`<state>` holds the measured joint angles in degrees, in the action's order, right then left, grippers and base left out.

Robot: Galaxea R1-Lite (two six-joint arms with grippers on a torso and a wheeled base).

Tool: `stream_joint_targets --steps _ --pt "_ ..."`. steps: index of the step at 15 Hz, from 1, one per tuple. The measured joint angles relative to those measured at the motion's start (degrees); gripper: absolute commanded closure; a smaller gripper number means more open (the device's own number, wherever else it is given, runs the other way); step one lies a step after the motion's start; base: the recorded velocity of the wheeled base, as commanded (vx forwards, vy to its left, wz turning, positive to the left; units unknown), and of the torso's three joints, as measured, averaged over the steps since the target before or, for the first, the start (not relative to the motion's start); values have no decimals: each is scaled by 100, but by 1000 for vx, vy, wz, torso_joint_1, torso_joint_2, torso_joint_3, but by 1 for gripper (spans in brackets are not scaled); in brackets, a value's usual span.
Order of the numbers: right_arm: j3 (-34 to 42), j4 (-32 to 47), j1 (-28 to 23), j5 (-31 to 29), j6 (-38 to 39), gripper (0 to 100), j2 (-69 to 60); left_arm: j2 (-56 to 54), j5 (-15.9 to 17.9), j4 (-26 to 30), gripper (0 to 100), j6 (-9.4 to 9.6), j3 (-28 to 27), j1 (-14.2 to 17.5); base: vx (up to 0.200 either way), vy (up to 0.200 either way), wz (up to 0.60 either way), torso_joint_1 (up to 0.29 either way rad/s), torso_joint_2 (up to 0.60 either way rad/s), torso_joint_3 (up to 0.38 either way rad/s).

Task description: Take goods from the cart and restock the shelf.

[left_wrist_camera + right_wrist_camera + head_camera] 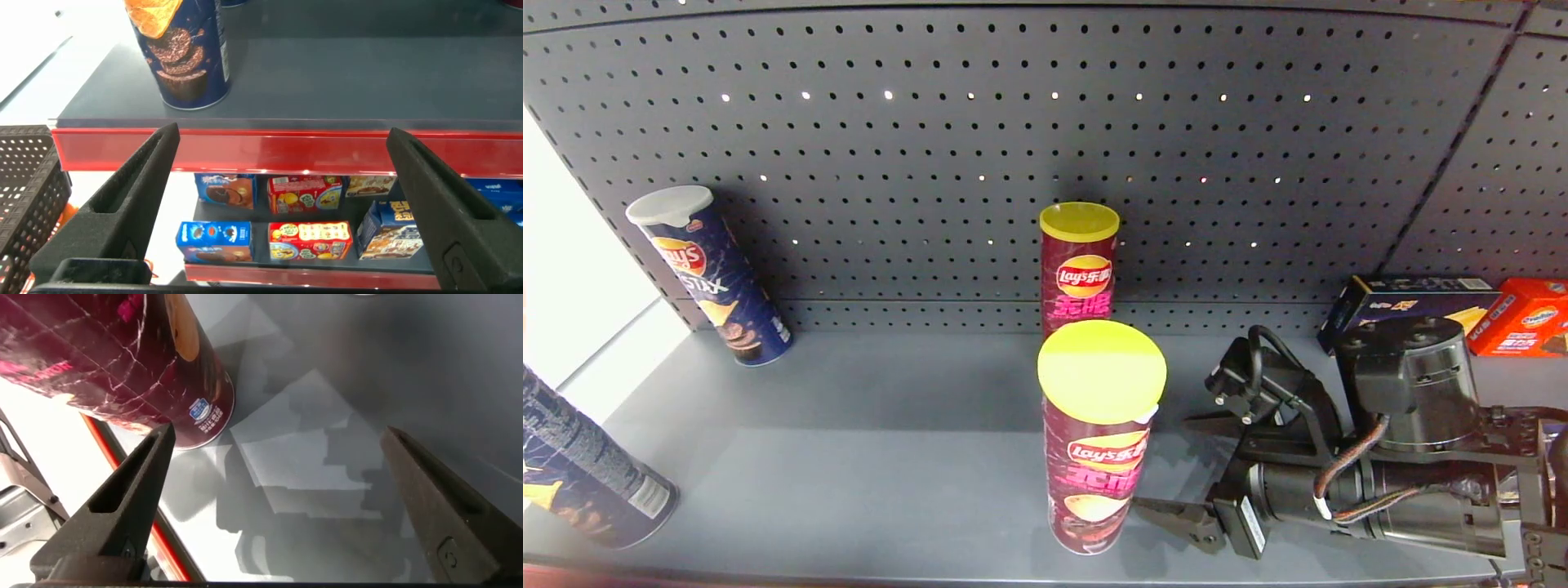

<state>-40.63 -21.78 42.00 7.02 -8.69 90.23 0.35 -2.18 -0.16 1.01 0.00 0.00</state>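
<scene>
- Maroon cylindrical card canister, yellow lid (pixel 1098 457), stands upright on the grey metal shelf (pixel 874 425): placing looks done.
- Right gripper (pixel 1161 463) is just beside it, jaws spread and empty; left gripper (pixel 282 135) jaws likewise.
- Next: retreat without toppling it.

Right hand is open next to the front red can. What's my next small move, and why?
Probably draw the right hand straight back off the shelf. The front can stands upright on its own, touching a fingertip of the open hand, so it looks placed. A straight pull back, with no sideways swing, should avoid knocking it.
</scene>
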Motion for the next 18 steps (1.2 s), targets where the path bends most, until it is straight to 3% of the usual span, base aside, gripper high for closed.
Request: stream_joint_targets --steps 18 --pt "-52 2 45 -2 -26 0 74 0 0 0 0 -4 0 0 0 0 0 0 0 0"
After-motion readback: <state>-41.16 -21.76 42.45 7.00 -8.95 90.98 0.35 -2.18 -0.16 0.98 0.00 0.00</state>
